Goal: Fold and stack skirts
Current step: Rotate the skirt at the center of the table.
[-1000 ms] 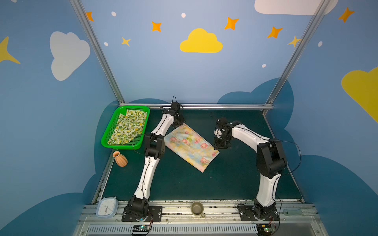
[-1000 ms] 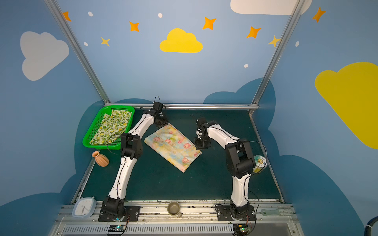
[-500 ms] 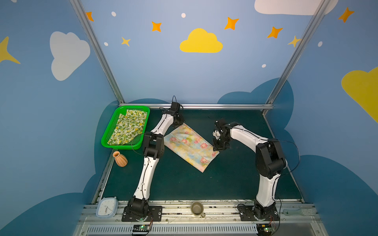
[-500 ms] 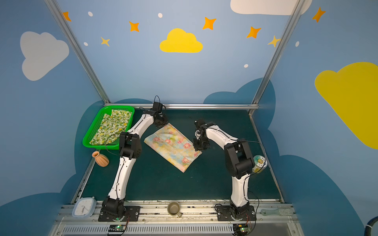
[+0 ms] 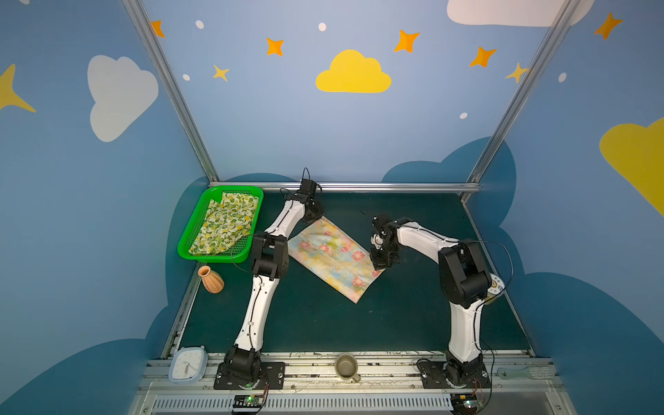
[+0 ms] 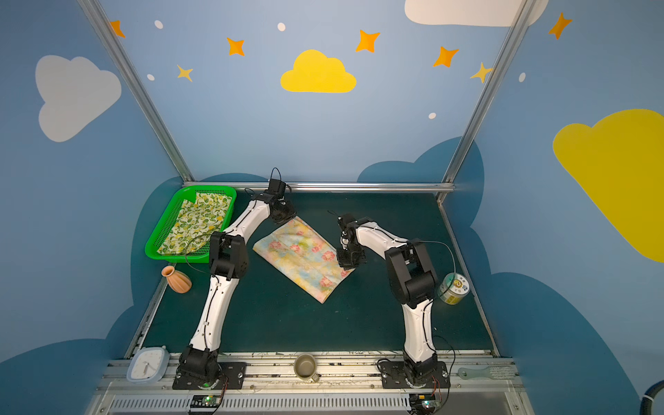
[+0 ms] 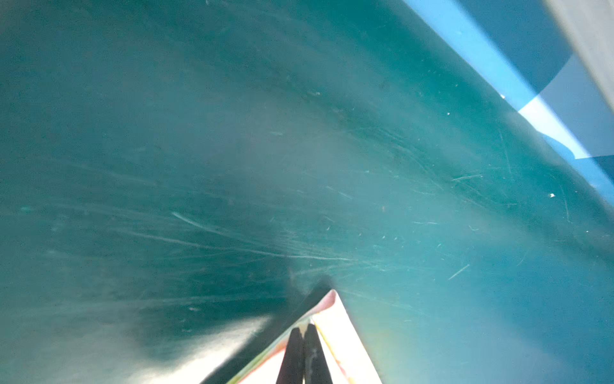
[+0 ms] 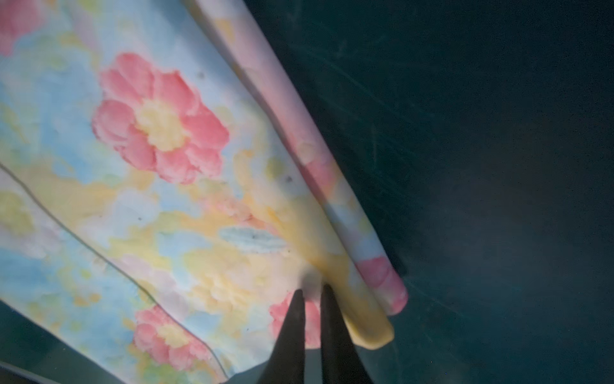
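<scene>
**Desk:** Where is the floral skirt?

**Me:** I see the floral skirt (image 5: 330,258) lying flat on the table (image 5: 323,323), between my two claws. The left claw (image 5: 317,217) is at one corner of it. The right claw (image 5: 380,265) is near the other end of the same long edge.

**Desk:** What is the left claw doing?

**Me:** It is clenched. In my left wrist view its fingers (image 7: 294,352) are pressed together, and they pinch the corner of the floral skirt.

**Desk:** And the right claw?

**Me:** Its fingertips (image 8: 292,332) are down on the cloth, just beside a rolled-over edge. The jaws are nearly together, with a thin gap between them. I cannot tell whether any cloth is caught in that gap.

**Desk:** Where is the other skirt?

**Me:** The lemon skirt (image 5: 226,226) lies in the basket (image 5: 215,257). That is beyond the left claw, on the side away from the right claw. Neither claw touches it.
</scene>
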Controlling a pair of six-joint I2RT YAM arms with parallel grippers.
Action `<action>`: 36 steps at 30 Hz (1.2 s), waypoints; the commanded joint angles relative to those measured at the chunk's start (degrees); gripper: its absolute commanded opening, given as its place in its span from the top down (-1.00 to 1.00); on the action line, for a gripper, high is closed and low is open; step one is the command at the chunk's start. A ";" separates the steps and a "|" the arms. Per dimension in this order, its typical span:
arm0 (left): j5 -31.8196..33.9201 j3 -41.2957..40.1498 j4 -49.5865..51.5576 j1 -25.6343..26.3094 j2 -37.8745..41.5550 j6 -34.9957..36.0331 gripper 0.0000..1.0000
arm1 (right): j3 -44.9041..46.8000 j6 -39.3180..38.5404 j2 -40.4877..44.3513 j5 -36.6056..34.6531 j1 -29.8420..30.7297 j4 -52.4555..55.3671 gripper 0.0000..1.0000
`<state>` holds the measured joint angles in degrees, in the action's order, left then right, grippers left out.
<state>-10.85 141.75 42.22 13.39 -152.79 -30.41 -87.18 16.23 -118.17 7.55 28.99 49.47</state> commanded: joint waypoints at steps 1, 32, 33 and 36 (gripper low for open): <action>0.83 -0.33 0.25 -0.28 3.03 0.55 0.91 | -1.61 -0.08 -1.59 -2.32 0.19 -0.54 0.77; -2.87 -53.89 -16.47 3.28 36.62 -4.88 -0.13 | 6.25 4.99 8.44 0.71 7.72 -4.29 0.63; -2.99 -55.97 -16.93 3.55 37.46 -4.98 -0.13 | 6.63 5.48 8.00 1.33 7.74 -5.04 0.65; -2.89 -60.71 -17.24 4.17 39.02 -5.20 -0.12 | 7.02 6.30 6.57 2.39 7.68 -6.62 0.67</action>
<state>-13.87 83.31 27.00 17.28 -116.44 -35.09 -80.84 20.78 -109.80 8.43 37.15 45.19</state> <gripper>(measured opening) 0.560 0.167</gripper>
